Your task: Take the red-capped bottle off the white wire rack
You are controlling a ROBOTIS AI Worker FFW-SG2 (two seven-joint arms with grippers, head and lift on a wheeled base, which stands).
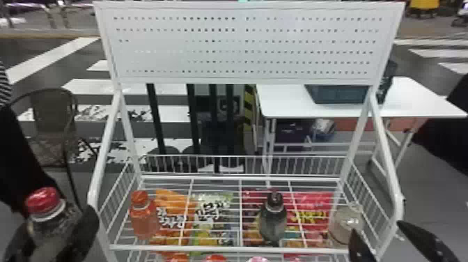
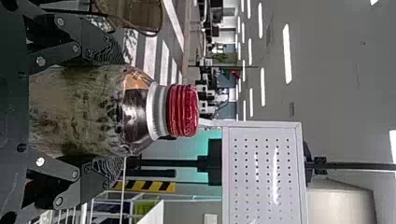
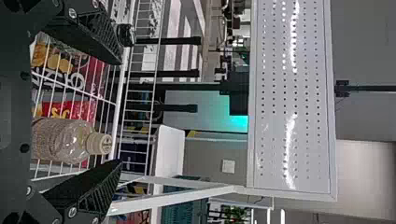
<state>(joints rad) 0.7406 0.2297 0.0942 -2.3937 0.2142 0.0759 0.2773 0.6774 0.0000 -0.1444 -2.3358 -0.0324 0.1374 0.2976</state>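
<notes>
Evidently white wire rack (image 1: 226,248) is largest hazard: red-capped bottle (image 1: 52,240) hangs outside its left edge, and inward swing could bang it on side post (image 1: 105,146). Right gripper (image 3: 120,112) wide, by front right corner; careless shift might tip pale-capped bottle (image 3: 65,140). Left gripper (image 2: 116,112) clamped round bottle body, upright; smooth plastic may slide if squeeze slackens. Lesser worry: red cap (image 2: 183,110) snagging post.
</notes>
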